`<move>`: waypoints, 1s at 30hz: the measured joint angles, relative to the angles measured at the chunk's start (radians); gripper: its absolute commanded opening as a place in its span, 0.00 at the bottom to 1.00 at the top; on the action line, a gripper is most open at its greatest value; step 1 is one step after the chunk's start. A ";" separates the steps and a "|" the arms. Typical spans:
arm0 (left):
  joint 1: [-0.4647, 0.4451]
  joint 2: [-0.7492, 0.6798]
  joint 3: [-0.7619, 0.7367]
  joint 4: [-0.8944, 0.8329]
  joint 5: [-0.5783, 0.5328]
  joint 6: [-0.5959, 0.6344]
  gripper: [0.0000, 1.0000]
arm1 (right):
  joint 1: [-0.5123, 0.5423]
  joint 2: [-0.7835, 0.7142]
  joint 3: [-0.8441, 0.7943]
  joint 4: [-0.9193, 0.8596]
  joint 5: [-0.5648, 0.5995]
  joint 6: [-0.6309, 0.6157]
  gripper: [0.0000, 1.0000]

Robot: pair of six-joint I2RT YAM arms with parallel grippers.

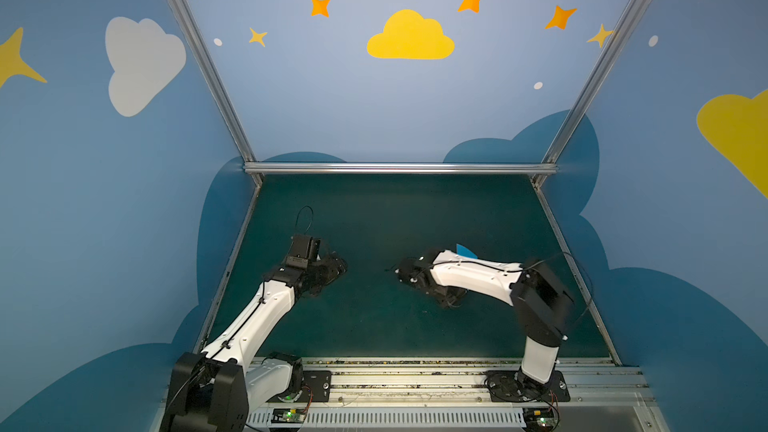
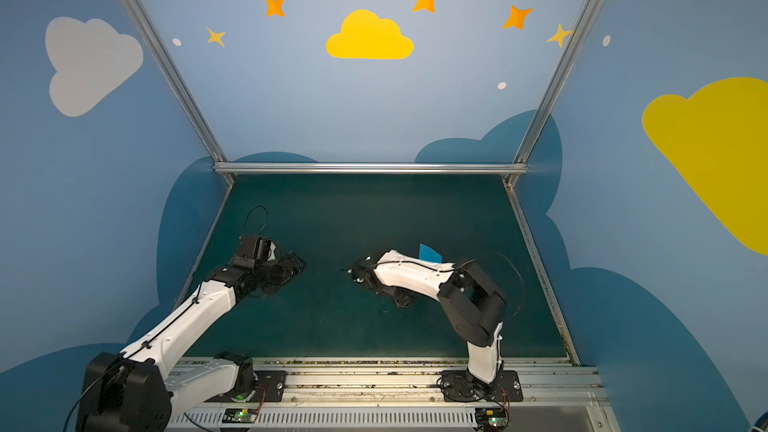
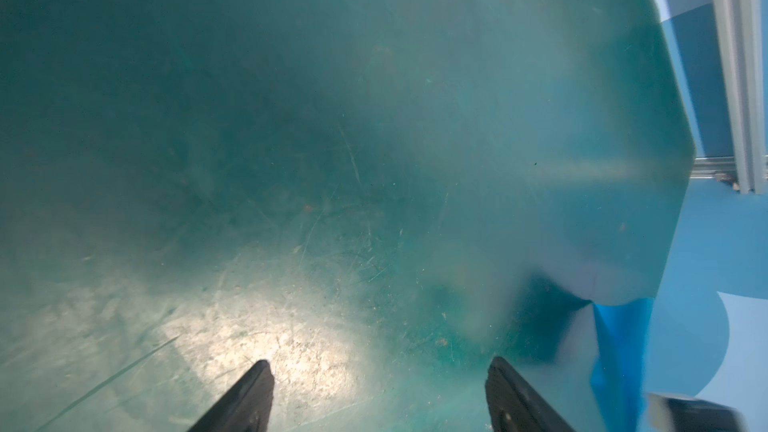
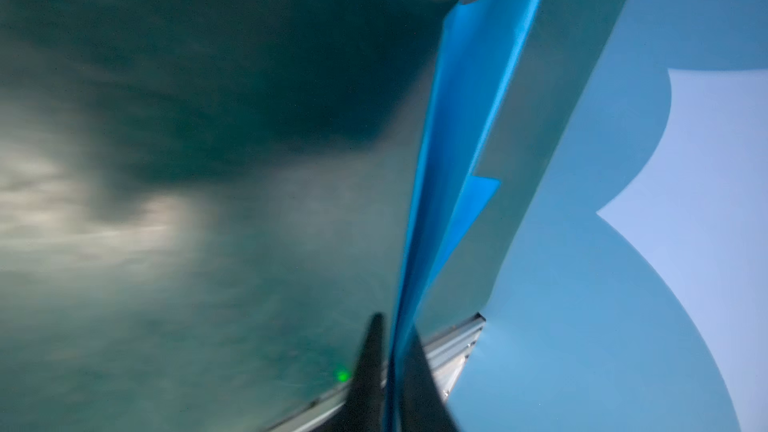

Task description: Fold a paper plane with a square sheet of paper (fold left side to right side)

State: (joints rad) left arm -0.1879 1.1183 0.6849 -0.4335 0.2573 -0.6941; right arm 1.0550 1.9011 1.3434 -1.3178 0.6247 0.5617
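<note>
The square sheet of paper shows here as a folded paper plane (image 4: 457, 139), a slim sky-blue dart with layered wings. It stands on edge between the fingers of my right gripper (image 4: 392, 326), which is shut on its narrow end. In both top views only a blue corner of the plane (image 1: 465, 251) (image 2: 429, 252) sticks out behind the right forearm, and the fingers are hidden beneath it. My left gripper (image 3: 378, 363) is open and empty just above the mat, at mid-left in both top views (image 1: 336, 268) (image 2: 297, 265). In the left wrist view the plane (image 3: 619, 347) shows off to one side.
A dark green mat (image 1: 374, 222) covers the floor, boxed in by blue painted walls and aluminium rails (image 1: 399, 168). Both arm bases sit on a metal rail (image 1: 415, 380) along the front edge. The two grippers are apart with a gap of mat between them.
</note>
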 measured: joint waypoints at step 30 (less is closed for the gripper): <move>0.029 0.101 0.180 -0.092 0.018 0.155 1.00 | -0.624 -0.514 -0.446 0.712 -0.735 0.029 0.60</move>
State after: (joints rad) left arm -0.1589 1.2198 0.8650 -0.5251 0.2756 -0.5388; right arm 0.4309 1.3872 0.8978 -0.6056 -0.1108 0.5911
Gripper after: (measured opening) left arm 0.998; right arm 0.608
